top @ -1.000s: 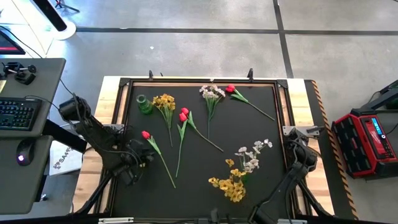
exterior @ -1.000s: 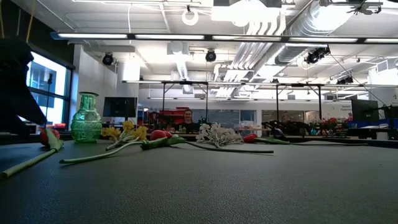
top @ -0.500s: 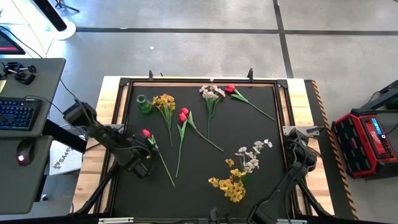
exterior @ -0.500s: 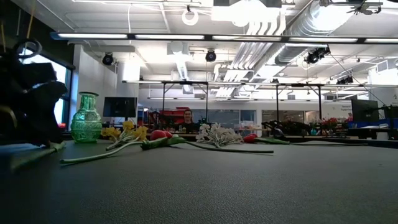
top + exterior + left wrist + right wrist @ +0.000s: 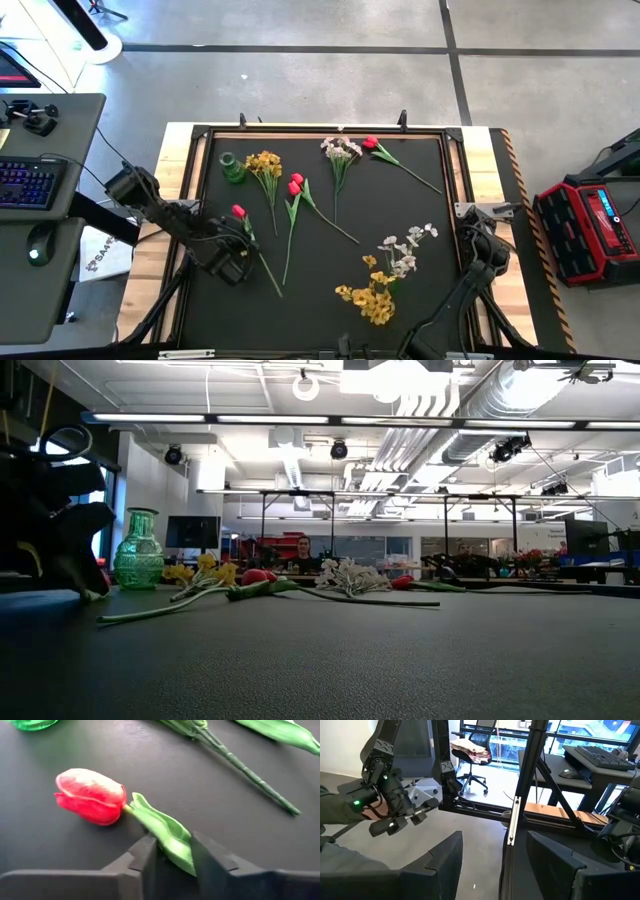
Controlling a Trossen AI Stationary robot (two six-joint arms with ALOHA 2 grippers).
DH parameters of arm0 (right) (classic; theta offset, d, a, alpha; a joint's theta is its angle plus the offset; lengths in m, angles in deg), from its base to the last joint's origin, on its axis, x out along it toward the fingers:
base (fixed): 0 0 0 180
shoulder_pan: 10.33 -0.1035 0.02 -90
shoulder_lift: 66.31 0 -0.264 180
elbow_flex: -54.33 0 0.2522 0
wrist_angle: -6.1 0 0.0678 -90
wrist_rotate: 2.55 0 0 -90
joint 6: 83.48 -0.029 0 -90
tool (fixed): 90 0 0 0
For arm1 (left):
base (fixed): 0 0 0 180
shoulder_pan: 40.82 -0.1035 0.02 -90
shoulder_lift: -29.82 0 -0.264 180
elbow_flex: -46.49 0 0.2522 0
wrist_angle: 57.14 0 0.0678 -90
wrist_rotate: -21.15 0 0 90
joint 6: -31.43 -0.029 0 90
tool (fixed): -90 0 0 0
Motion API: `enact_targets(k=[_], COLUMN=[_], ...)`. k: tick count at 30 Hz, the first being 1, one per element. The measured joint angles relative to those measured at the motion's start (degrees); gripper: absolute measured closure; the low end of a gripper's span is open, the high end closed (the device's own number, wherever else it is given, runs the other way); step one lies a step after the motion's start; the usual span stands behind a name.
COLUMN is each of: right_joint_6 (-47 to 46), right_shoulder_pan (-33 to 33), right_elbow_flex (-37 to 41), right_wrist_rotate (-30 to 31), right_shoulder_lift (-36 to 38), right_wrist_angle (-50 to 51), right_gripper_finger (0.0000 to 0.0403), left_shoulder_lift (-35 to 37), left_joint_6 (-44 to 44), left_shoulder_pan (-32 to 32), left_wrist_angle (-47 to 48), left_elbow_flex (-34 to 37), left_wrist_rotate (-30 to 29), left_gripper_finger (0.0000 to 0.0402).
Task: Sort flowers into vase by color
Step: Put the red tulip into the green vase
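A red tulip [image 5: 238, 211] lies on the black mat at the left, its green stem [image 5: 268, 275] running toward the near edge. My left gripper [image 5: 175, 857] is down on it just behind the bloom [image 5: 90, 795], shut on the leaf. In the low view it is the dark mass at the left [image 5: 75, 570]. The green glass vase [image 5: 232, 168] stands at the far left. My right gripper [image 5: 492, 855] waits open at the near right corner [image 5: 478, 245], pointing off the table. My left gripper pinches the tulip's green leaf [image 5: 172, 840], right behind the bloom, between its two fingers [image 5: 145, 857]. The fingers slant down from the table's left near side and lie across the stem. The tulip lies flat on the mat.
Yellow sprays [image 5: 265, 162], a pair of red tulips [image 5: 295, 184], white sprays [image 5: 340, 150] and another red tulip [image 5: 371, 143] lie along the far half. More white [image 5: 405, 245] and yellow [image 5: 370, 300] sprays lie near right. The mat has a raised frame [image 5: 320, 130].
My left gripper has swung toward the table's far right and sunk onto the red tulip, rolling as it came. It now has the leaf behind the bloom between its fingers. The tulip stays on the mat.
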Motion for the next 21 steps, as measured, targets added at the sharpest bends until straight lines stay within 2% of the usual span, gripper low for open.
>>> enact_targets(k=[8, 15, 21], right_joint_6=[-1.2, -3.1, -3.1], right_shoulder_pan=[0.0, 0.0, 0.0], right_elbow_flex=[0.0, 0.0, 0.0], right_wrist_rotate=[0.0, 0.0, 0.0], right_shoulder_lift=[0.0, 0.0, 0.0], right_wrist_angle=[0.9, 2.1, 2.1], right_gripper_finger=[0.0199, 0.0199, 0.0199], left_shoulder_lift=[0.0, 2.7, 7.6], left_joint_6=[-6.9, -14.7, -14.9], left_shoulder_pan=[-1.2, -2.9, -4.2], left_wrist_angle=[0.0, 1.8, 3.1], left_elbow_flex=[-2.3, -4.9, -4.8], left_wrist_rotate=[-1.1, -1.1, -1.3], left_gripper_finger=[0.0393, 0.04, 0.0398])
